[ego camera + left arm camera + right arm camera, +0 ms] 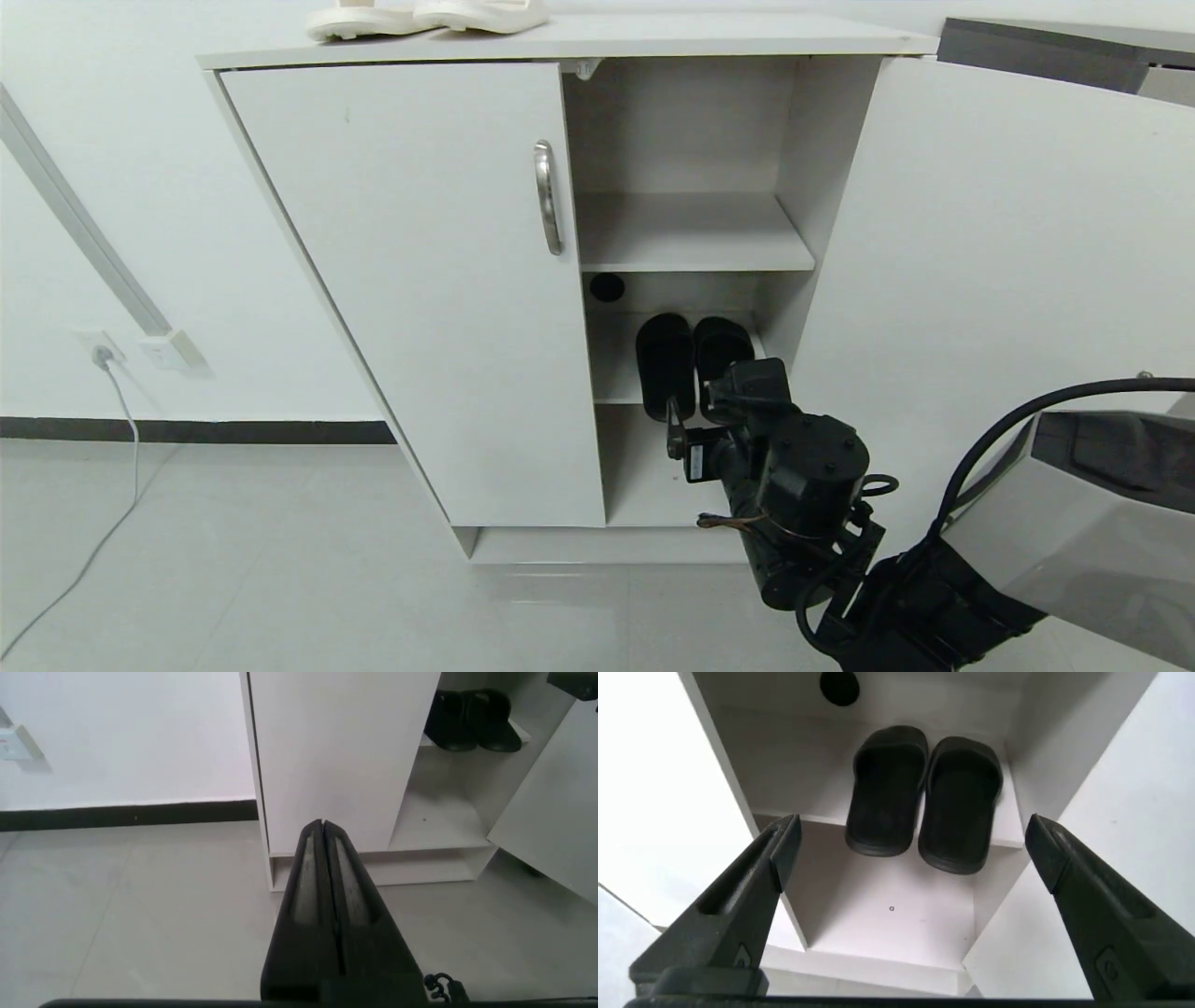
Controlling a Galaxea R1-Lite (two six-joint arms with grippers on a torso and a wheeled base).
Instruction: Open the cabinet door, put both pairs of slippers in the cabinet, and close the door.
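Grey floor tiles (233, 560) and a white wall (112, 187) are seen around the cabinet (709, 42), whose right door (980, 261) is swung wide open while the left door (411, 280) is shut. One pair, the black slippers (691, 359), is set side by side on the middle shelf (616, 373), so the opening step and half of the loading are judged done. The other pair, the cream slippers (429, 17), is seen on the cabinet top near its left end, well apart from both arms. The right gripper (912, 831) is held just in front of the black pair at shelf height, its jaws spread wide with nothing gripped between them. The left gripper (322, 835) is held low over the floor in front of the cabinet, its fingers pressed together and empty. What is left is judged to be the cream pair being fetched from the top and placed inside, then the right door being closed.
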